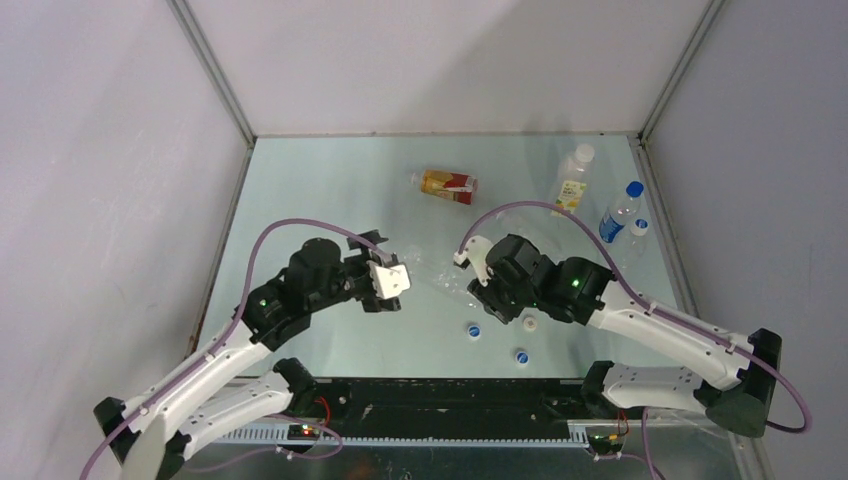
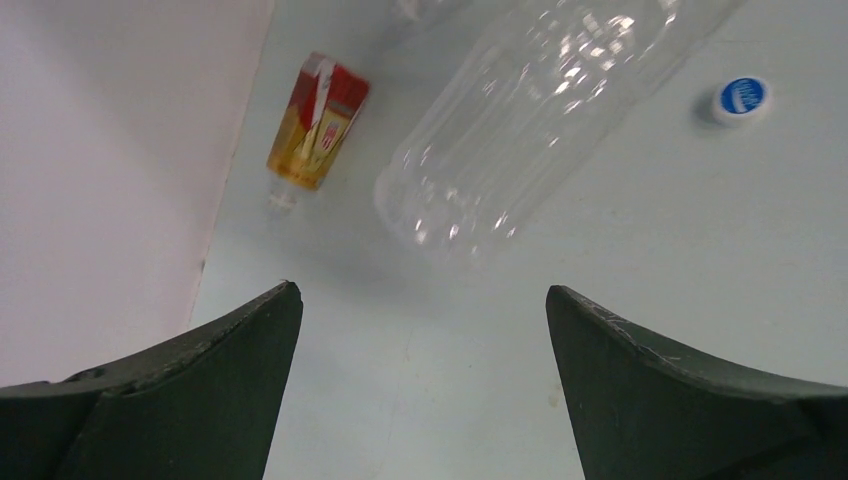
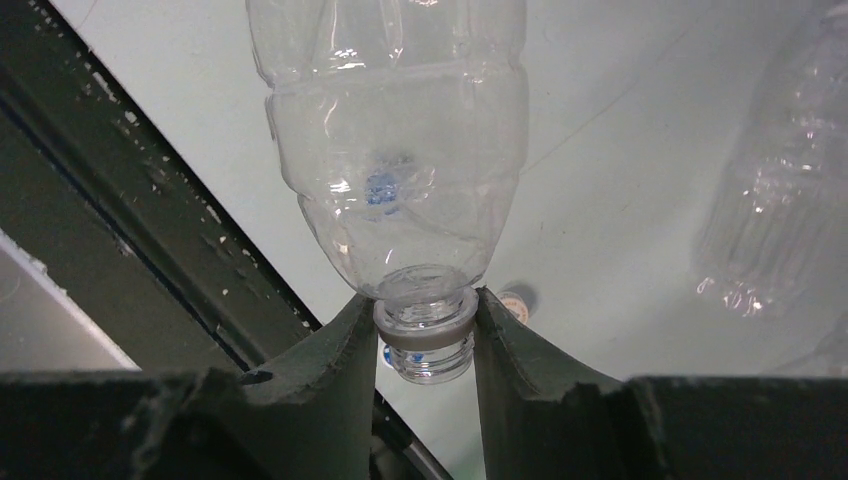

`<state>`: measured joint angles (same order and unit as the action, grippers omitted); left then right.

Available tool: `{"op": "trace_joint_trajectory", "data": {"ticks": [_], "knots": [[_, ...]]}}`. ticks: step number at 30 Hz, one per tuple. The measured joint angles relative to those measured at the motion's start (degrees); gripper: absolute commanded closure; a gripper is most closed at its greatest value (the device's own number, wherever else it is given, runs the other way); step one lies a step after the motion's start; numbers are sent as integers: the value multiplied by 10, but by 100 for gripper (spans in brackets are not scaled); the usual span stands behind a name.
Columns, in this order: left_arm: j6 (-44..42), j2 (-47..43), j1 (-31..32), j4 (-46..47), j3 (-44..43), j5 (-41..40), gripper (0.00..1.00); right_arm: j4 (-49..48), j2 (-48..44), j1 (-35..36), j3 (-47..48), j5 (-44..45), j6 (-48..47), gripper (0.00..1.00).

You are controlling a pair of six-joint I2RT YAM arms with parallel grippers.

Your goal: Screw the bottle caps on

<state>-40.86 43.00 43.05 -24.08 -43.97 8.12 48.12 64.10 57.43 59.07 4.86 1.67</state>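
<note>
We hold one clear bottle (image 3: 400, 150) by its uncapped neck, our right gripper (image 3: 425, 318) clamped on it. Our left gripper (image 2: 420, 300) hangs wide apart just short of the same bottle. The blue caps (image 1: 473, 331) and white cap (image 1: 530, 322) sit toward the table's (image 1: 330, 180) near edge.

Left gripper (image 2: 420, 300) wide, right gripper (image 3: 425, 315) tight.

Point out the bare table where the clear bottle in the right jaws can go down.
Widest bare patch: far left of the table, between the left wall and the amber bottle. Another: near centre, between the left arm and the blue cap. Crowded: the caps beside the right arm, the clear bottle behind the right arm, the far-right corner with three standing bottles.
</note>
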Motion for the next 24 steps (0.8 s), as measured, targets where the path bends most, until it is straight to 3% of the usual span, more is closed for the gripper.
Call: {"op": "trace_joint_trajectory", "data": {"ticks": [19,24], "knots": [[-5,101,87,-15,-24,90,1,27,19,52,50,-20,-114,100],[5,101,97,15,-18,102,15,24,9,57,50,-18,-126,100]]}}
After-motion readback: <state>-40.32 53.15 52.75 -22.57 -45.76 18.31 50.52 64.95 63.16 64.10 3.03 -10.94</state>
